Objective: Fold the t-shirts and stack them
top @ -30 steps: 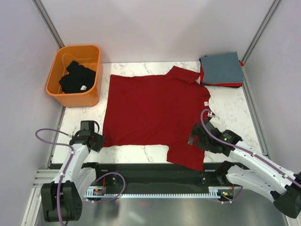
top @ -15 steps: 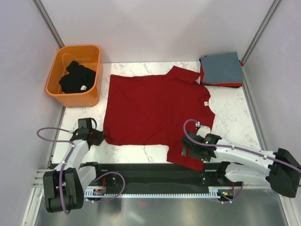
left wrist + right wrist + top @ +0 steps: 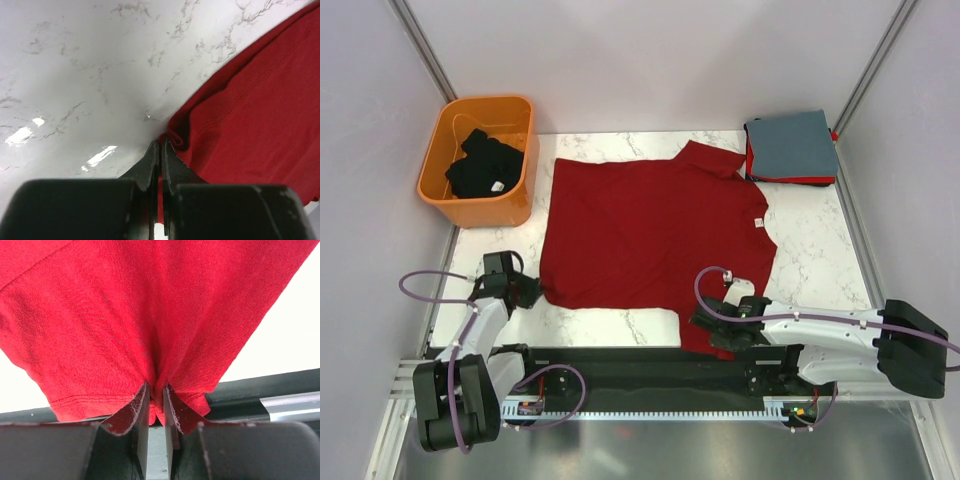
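Note:
A dark red t-shirt (image 3: 650, 230) lies spread flat on the marble table, its small white tag (image 3: 758, 222) near the right side. My left gripper (image 3: 527, 292) is at the shirt's near-left hem corner. In the left wrist view that gripper (image 3: 160, 143) is shut on the dark red cloth (image 3: 250, 115). My right gripper (image 3: 706, 325) is at the near sleeve, which overhangs the front edge. In the right wrist view it (image 3: 156, 388) pinches a bunched fold of that cloth (image 3: 125, 315). A black t-shirt (image 3: 485, 165) sits in the basket. A grey-blue folded shirt (image 3: 790, 143) rests on a red one at the back right.
The orange plastic basket (image 3: 438, 182) stands at the back left. A black rail (image 3: 620, 365) runs along the table's front edge under the sleeve. Bare marble (image 3: 815, 250) shows to the right of the shirt, and the enclosure walls close in on both sides.
My right gripper has swung left and nearer along the sleeve and closed on its hem. The left gripper has shut on the hem corner, staying almost in place.

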You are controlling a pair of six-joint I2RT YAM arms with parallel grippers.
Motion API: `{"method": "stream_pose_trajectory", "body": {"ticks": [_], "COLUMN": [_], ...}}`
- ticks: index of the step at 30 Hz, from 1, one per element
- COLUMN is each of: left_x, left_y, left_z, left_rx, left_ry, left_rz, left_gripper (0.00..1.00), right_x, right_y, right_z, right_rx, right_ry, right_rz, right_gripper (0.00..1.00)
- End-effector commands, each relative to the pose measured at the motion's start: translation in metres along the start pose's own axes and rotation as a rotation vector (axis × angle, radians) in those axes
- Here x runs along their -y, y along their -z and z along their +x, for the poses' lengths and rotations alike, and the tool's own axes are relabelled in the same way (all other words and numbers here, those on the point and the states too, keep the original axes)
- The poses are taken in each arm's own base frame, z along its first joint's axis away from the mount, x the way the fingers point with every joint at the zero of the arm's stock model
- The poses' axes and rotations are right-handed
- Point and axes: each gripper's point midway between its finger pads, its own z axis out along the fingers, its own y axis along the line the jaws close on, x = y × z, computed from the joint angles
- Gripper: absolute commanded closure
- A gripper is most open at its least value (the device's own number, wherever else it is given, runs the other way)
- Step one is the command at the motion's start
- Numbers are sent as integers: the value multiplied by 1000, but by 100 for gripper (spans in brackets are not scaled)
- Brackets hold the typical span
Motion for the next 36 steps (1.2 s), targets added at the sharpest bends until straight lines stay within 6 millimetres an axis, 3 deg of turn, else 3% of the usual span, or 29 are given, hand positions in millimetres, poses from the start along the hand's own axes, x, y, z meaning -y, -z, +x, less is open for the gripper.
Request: {"method": "stream_pose_trajectory", "body": {"ticks": [1,2,4,7,10,17,20,28,36], "left_x": [-1,6,0,13,26,58,70,111,137], "left_y": [4,10,19,40,59,85,86,76,44], "left_z": [0,-5,-6,-15,-20,-34,-43,-68,-67], "left_rx": [-8,11,15,60,81,86,85,44,-47], "left_ry": [-62,-77,-92,-113,-147,-183,-220,-345,-438], "left_rz": [10,27,-4,54,106,159,148,129,88], "left_gripper": [98,98,98,98,98,98,98,98,98], "right_x": [9,5,7,1,-8,-29,-30,-35,-33], "right_y": [-9,-4,4,21,43,105,117,112,100], "right_z": [-15,-18,-18,-24,-41,-111,-141,-218,-271], "right_rx": [101,103,103,112,158,378,446,498,497], "right_ry": [-29,-34,-27,-33,-40,0,16,49,53], "right_rz": [24,11,18,-14,-53,-3,51,148,205], "right_gripper": [78,78,83,100,100,100,100,100,100]}}
